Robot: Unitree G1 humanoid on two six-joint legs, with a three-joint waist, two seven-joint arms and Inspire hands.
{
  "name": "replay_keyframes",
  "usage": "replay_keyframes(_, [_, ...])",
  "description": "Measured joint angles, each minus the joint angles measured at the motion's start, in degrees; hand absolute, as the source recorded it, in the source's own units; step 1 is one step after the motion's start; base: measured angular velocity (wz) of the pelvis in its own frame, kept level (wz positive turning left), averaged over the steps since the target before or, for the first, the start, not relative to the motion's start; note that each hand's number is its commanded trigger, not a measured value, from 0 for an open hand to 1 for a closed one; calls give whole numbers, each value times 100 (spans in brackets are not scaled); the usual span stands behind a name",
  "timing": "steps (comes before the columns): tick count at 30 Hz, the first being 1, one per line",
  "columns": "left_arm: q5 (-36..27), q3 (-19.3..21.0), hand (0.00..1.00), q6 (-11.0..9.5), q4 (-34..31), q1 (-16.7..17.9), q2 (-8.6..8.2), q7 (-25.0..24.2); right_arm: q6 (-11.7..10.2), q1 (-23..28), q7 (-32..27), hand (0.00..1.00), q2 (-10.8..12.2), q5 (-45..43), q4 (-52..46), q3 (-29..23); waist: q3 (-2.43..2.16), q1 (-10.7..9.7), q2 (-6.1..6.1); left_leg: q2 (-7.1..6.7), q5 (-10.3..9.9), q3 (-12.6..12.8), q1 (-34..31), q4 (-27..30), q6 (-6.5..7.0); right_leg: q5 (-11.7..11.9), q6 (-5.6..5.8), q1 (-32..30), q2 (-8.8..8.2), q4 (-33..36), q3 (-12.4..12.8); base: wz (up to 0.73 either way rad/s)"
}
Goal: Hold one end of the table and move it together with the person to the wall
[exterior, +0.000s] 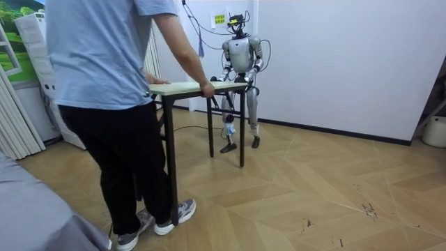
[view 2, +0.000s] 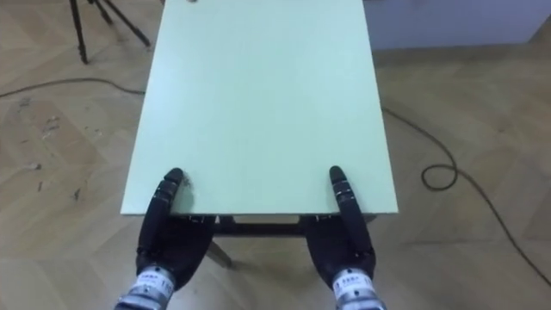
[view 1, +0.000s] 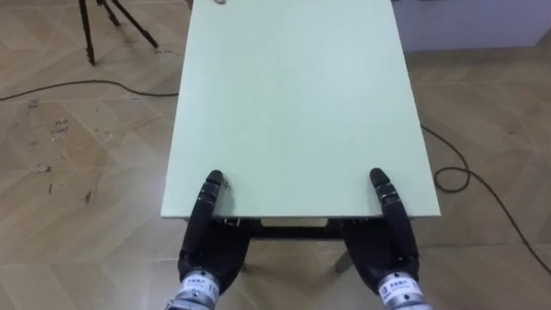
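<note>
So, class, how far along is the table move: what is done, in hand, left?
Done: both are in place, the robot's left hand and right hand at the near edge of the table, the person holding the far end. In hand: the shared hold; whether it is lifted is unclear. Left, likely: carrying it and setting it down.

Looks like robot test room or lab. Bare white walls (exterior: pixel 348 63), herringbone wood floor (exterior: pixel 313 188) scuffed in places. Black tripod (view 1: pixel 87 34) standing on floor. Printed banner (exterior: pixel 17 35) and folded white panels (exterior: pixel 17 118) at room view's left. Small notice (exterior: pixel 219 19) stuck on wall.
</note>
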Motion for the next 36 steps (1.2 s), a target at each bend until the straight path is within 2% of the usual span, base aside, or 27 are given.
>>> replay_keyframes(1, [-5,7,100,0,92,0,9,-28,37,4,25,100,28,0,94,-10,12,12,-38,-147,70,59,-17,-14,124,167,36,11,-94,-112,73,-14])
replay_keyframes(2, [-10,14,100,1,133,0,11,-42,74,12,25,100,26,0,116,-18,17,11,-56,-210,102,88,-40,-10,181,253,57,17,-148,-169,84,-7])
replay_keyframes(3, [-10,4,100,16,178,8,11,-51,111,62,25,100,27,-24,121,-37,19,15,-82,-330,163,130,-113,5,282,450,108,32,-240,-324,101,0])
replay_keyframes(5, [6,0,100,60,203,75,7,-51,114,125,27,100,35,-55,166,-40,17,36,-123,-449,229,241,-157,15,397,773,305,75,-312,-550,186,-7])
replay_keyframes(7, [38,32,100,89,318,83,16,-95,233,135,101,100,39,-41,295,-84,31,-12,-204,-568,371,275,-297,37,555,1227,933,72,-386,-813,406,3])
replay_keyframes(8, [38,41,100,95,322,88,33,-100,259,151,108,100,40,-22,295,-84,32,-37,-241,-588,409,286,-341,43,581,1341,1077,70,-405,-872,451,22])
replay_keyframes(9, [38,50,100,118,322,106,73,-107,333,194,121,100,53,-17,293,-112,25,-115,-292,-574,469,389,-427,72,619,1440,1168,53,-441,-848,524,46])
replay_keyframes(11, [39,31,100,218,346,109,103,-105,430,273,132,100,57,-7,282,-224,29,-308,-284,-456,543,595,-482,94,658,864,929,4,-617,-15,544,60])
replay_keyframes(13, [153,-1,100,308,350,116,111,-106,431,370,164,100,34,48,258,-274,22,-342,-328,-411,713,939,-465,-86,694,-223,841,3,-873,1475,549,33])
replay_keyframes(14, [156,0,100,316,348,117,111,-110,428,385,164,100,24,48,236,-281,22,-339,-329,-387,740,1041,-479,-110,702,-425,823,24,-926,1809,562,10])
replay_keyframes(15, [170,7,100,324,347,121,112,-139,413,400,170,100,23,48,208,-267,24,-338,-336,-353,771,1200,-512,-128,714,-731,864,111,-1014,2369,598,0])
replay_keyframes(16, [175,19,100,323,347,145,111,-164,361,399,171,100,27,48,206,-231,17,-287,-357,-356,800,1333,-516,-157,730,-920,900,240,-1085,2814,656,-13])
replay_keyframes(18, [234,87,100,319,299,248,101,-226,387,399,171,100,30,43,206,-181,3,-212,-421,-369,823,1466,-515,-157,733,-1140,987,533,-1170,3206,816,-29])
replay_keyframes(20, [256,134,100,293,184,378,111,-255,407,397,170,100,33,54,204,-101,-15,-204,-512,-387,842,1552,-544,-81,732,-1319,1113,993,-1230,3301,952,-16])
replay_keyframes(21, [268,155,100,280,95,409,136,-255,375,385,170,100,31,74,159,-39,-16,-199,-611,-391,843,1596,-677,49,732,-1505,1222,1332,-1264,3135,1051,-7])
replay_keyframes(22, [307,182,100,269,-9,405,149,-257,369,330,171,100,39,92,122,8,-13,-163,-718,-350,844,1617,-889,231,732,-1896,1379,1572,-1215,2640,1083,-9])
replay_keyframes(24, [309,257,100,246,-136,402,193,-257,374,220,171,100,30,154,114,72,-12,-76,-853,-230,888,1620,-1194,450,678,-2299,1338,1669,-1006,1870,1141,-31])
replay_keyframes(25, [309,282,100,230,-191,402,219,-260,369,162,170,100,34,185,117,136,-12,49,-900,-94,936,1613,-1360,528,604,-2378,1316,1751,-812,1382,1253,-49])
replay_keyframes(26, [310,291,100,221,-215,396,231,-263,367,138,170,100,39,189,119,166,-12,107,-908,0,956,1605,-1449,563,573,-2377,1314,1773,-709,1146,1244,-56])
replay_keyframes(27, [310,354,100,191,-268,387,280,-297,371,45,170,100,43,221,122,203,-6,160,-952,179,1021,1600,-1656,677,533,-2361,1285,1798,-529,730,1217,-39])
replay_keyframes(28, [310,412,100,201,-268,316,303,-321,382,-34,169,100,51,246,132,207,4,195,-971,372,1119,1479,-1955,973,474,-2280,1080,1805,-312,374,1280,-24])
replay_keyframes(29, [310,421,100,209,-266,258,333,-321,379,-67,170,100,72,267,147,205,29,197,-980,507,1217,1344,-2201,1324,403,-2236,954,1832,-199,218,1366,6])
replay_keyframes(30, [308,426,100,238,-241,175,393,-319,391,-136,185,100,110,360,235,196,129,177,-993,650,1407,1018,-2713,1760,140,-2178,835,1889,-58,128,1423,23])
replay_keyframes(31, [312,381,100,235,-238,198,412,-321,460,-105,210,100,43,411,254,181,109,123,-961,708,1843,868,-2805,781,20,-2174,822,1833,65,177,1401,18])
replay_keyframes(32, [319,342,100,221,-234,207,424,-322,496,-106,240,100,30,428,289,146,114,133,-908,812,2228,922,-2831,560,495,-2195,800,1817,143,219,1364,0])
replay_keyframes(33, [329,271,100,212,-219,192,507,-319,511,-88,245,100,83,436,358,120,96,179,-969,853,2290,1027,-2795,482,494,-2193,781,1715,158,201,1276,-15])
replay_keyframes(36, [329,227,100,241,-207,214,514,-318,536,-25,270,100,64,450,350,82,99,343,-880,815,2707,1097,-2643,4,464,-2001,682,1624,274,80,1163,-18])
